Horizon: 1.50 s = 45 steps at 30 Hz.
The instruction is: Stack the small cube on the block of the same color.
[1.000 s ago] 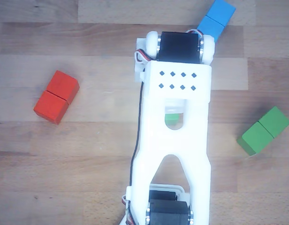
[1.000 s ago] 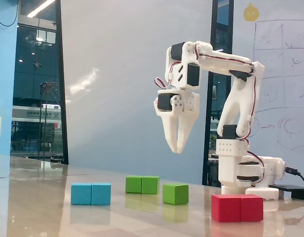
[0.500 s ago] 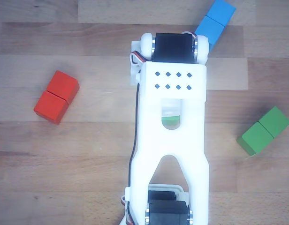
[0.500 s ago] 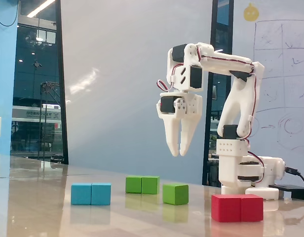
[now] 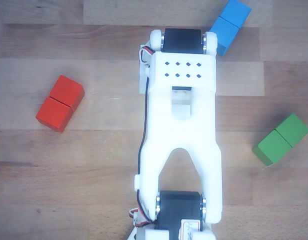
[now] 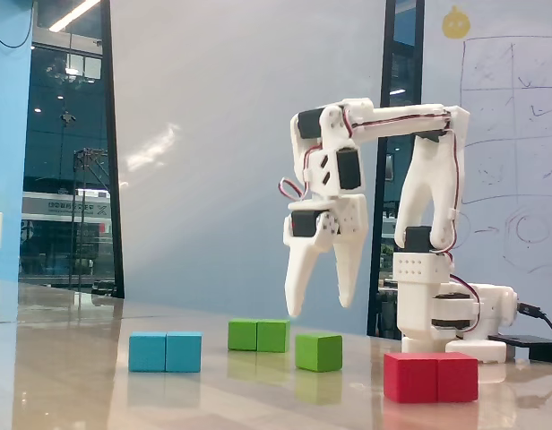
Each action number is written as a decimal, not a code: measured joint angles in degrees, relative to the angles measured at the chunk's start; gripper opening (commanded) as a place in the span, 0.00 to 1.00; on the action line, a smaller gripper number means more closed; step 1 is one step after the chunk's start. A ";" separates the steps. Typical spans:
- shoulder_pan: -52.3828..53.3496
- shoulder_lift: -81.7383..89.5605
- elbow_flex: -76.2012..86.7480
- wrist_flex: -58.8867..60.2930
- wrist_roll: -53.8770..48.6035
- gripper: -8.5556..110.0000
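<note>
In the fixed view the small green cube [image 6: 319, 351] sits on the table, to the right of the green two-cube block [image 6: 258, 335] and nearer the camera. My white gripper [image 6: 319, 308] hangs just above the small cube, pointing down, jaws open and empty. In the other view, looking down from above, the green block [image 5: 281, 139] lies at the right. The arm [image 5: 181, 115] fills the middle there and hides both the small cube and the gripper's fingers.
A blue two-cube block [image 6: 166, 352] lies left of the green block and shows at the top of the other view [image 5: 229, 25]. A red two-cube block [image 6: 431, 376] lies front right, and at the left in the other view [image 5: 60, 103]. The arm's base [image 6: 437, 313] stands behind.
</note>
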 measured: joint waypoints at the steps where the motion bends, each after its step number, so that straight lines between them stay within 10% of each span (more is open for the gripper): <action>1: 0.00 -0.88 0.35 -0.18 0.00 0.36; 45: 5.19 -15.21 0.62 -6.77 0.00 0.30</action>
